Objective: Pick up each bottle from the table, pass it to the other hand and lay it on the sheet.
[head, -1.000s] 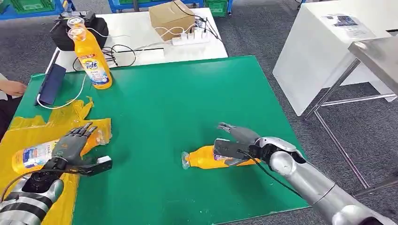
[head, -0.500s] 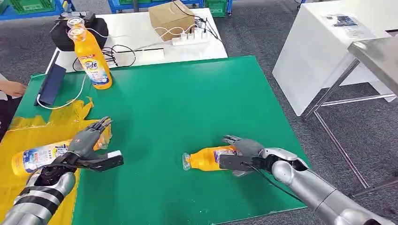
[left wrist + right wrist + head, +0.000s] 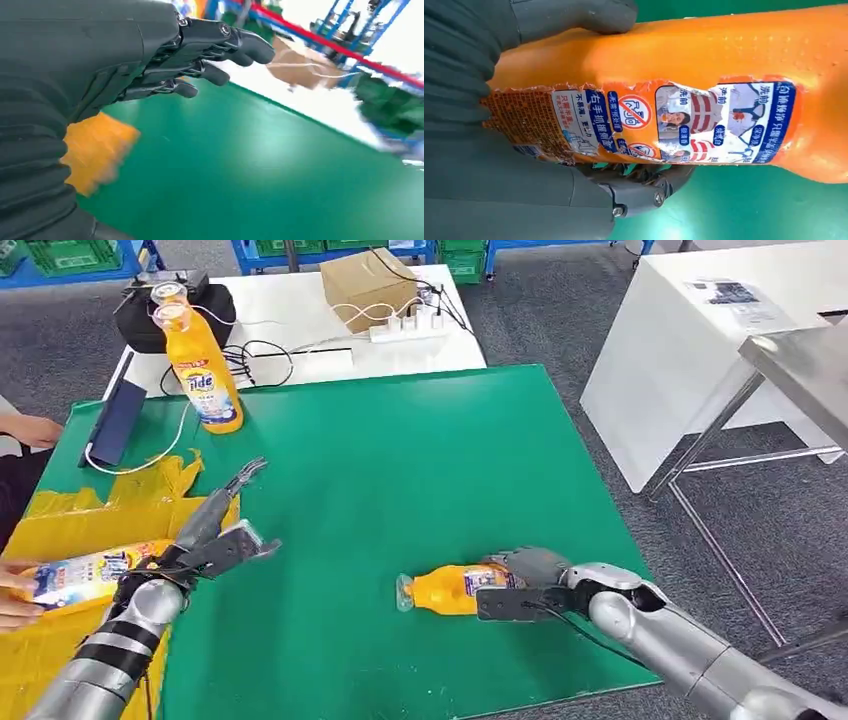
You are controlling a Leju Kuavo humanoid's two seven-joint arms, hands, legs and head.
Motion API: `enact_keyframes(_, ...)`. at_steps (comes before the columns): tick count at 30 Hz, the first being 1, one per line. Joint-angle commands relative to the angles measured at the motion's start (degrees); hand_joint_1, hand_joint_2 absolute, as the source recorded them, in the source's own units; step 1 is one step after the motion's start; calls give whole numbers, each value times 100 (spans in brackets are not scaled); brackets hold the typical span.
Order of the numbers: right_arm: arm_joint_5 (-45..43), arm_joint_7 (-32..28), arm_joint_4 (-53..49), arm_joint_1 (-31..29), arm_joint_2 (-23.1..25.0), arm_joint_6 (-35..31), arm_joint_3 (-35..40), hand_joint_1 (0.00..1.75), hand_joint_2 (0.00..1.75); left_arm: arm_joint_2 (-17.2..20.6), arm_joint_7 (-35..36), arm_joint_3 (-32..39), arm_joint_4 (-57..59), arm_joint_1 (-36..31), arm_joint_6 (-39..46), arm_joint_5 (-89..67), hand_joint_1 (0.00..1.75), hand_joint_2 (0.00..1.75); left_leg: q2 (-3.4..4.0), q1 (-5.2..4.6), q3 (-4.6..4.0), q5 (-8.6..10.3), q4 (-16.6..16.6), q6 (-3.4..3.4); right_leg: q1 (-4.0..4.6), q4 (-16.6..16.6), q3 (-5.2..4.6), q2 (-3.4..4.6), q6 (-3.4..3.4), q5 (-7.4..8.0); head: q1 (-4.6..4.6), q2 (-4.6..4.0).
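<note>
right hand (image 3: pixel 520 585) wrapped round the lying orange bottle (image 3: pixel 450 588) on the green table (image 3: pixel 400 470) | left hand (image 3: pixel 215 535) empty, fingers spread, beside the yellow sheet (image 3: pixel 80 525) | advice: seat the grip at mid-body before lifting, keep bottle level for handover

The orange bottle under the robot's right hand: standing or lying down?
Lying down. The orange plastic bottle rests on its side on the green table mat, with the right hand wrapped around it.

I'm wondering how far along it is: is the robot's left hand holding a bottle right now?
No, the left hand hangs over the green table with fingers spread and nothing in them.
</note>
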Motion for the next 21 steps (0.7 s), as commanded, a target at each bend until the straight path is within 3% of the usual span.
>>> enact_keyframes(1, 48, 172, -148, 1158, -380, 15, 226, 175, 175, -469, 3, 321, 19, -268, -213, 217, 0, 175, -76, 8, 3, 5, -11, 15, 8, -20, 30, -48, -6, -7, 0, 0)
enact_keyframes(3, 120, 188, -121, 1151, -392, 99, 228, 175, 175, -501, -65, 431, 44, -249, -408, 536, 0, 175, -72, 6, 2, 4, -14, 21, 6, -24, 31, -36, -8, -3, 0, 0)
enact_keyframes(4, 247, 346, -480, 1110, -716, 2, 225, 175, 175, -571, -305, 482, -119, -308, -406, 705, 0, 175, -59, 7, 5, -2, -10, 20, 7, -20, 32, -30, -7, -4, 0, 0)
enact_keyframes(7, 407, 461, -873, 1304, -940, 214, -97, 175, 175, -683, 37, 587, -582, -244, -935, 1263, 0, 175, -87, 1, -14, 1, 0, 28, 2, -15, 20, -53, -7, -9, -2, 0)
enact_keyframes(8, 338, 472, -707, 1370, -685, 64, -353, 175, 175, -696, 117, 714, -744, -121, -1083, 1552, 0, 175, -73, 2, -9, -2, 3, 23, 3, -16, 22, -48, -5, -9, -4, 0)
enact_keyframes(10, 44, 159, 450, 588, 800, -555, -769, 175, 175, -402, 370, 1401, -2008, 967, -1289, 2445, 0, 175, -74, 1, 0, 0, -12, 26, 3, -34, 33, -37, -7, -1, -2, 0)
enact_keyframes(11, -168, -4, 703, 479, 1313, -867, -1053, 175, 175, -331, 351, 1687, -2446, 1393, -1471, 2690, 0, 175, 6, 6, 27, -11, -22, 20, 7, -45, 38, 35, -8, 15, 2, 0)
enact_keyframes(12, -103, 125, 795, 353, 1542, -923, -1004, 175, 175, -307, 374, 1909, -2756, 1684, -1665, 2729, 0, 175, 61, 0, 22, -1, -58, 24, 1, -69, 78, 98, -13, 44, 2, 0)
enact_keyframes(13, -95, 155, 783, 345, 1567, -920, -991, 175, 175, -307, 377, 1943, -2777, 1718, -1689, 2724, 0, 175, 73, 16, 24, -24, -41, 19, 10, -51, 123, 103, -9, 31, 2, 0)
enact_keyframes(14, -101, 185, 685, 405, 1516, -929, -993, 175, 175, -361, 396, 1979, -2784, 1702, -1731, 2692, 0, 175, 79, 5, 17, -17, -46, 22, 1, -46, 98, 115, -13, 35, 4, 0)
enact_keyframes(16, -573, -277, 120, 810, 1903, -1485, -1757, 175, 175, -498, 414, 2248, -3106, 1986, -1931, 2993, 0, 175, 107, 10, 22, -32, -22, 6, 5, -23, 84, 125, -10, 24, 2, 0)
enact_keyframes(17, -1112, -1018, -645, 1277, 2490, -1950, -2577, 175, 175, -580, 460, 2421, -3468, 2325, -2100, 3294, 0, 175, 130, 10, 28, -34, -29, 7, 6, -25, 69, 161, -20, 29, 0, 0)
enact_keyframes(19, -1254, -1154, -929, 1426, 2674, -2008, -2784, 175, 175, -605, 489, 2456, -3567, 2420, -2202, 3411, 0, 175, 127, 3, 25, -31, -47, 6, -1, -25, 45, 178, -44, 38, 2, 0)
enact_keyframes(20, -1428, -1135, -2302, 2028, 3282, -2172, -3194, 175, 175, -753, 624, 2576, -4069, 2867, -2470, 3639, 0, 175, 138, 13, 27, -34, -35, 2, 10, -27, 41, 165, -37, 37, 0, 0)
enact_keyframes(21, -2065, -1618, -2798, 2200, 3676, -2216, -3538, 175, 175, -811, 816, 2475, -4166, 2955, -2801, 3928, 0, 175, 144, 25, 20, -45, -24, -1, 18, -11, 46, 166, -35, 24, 2, 0)
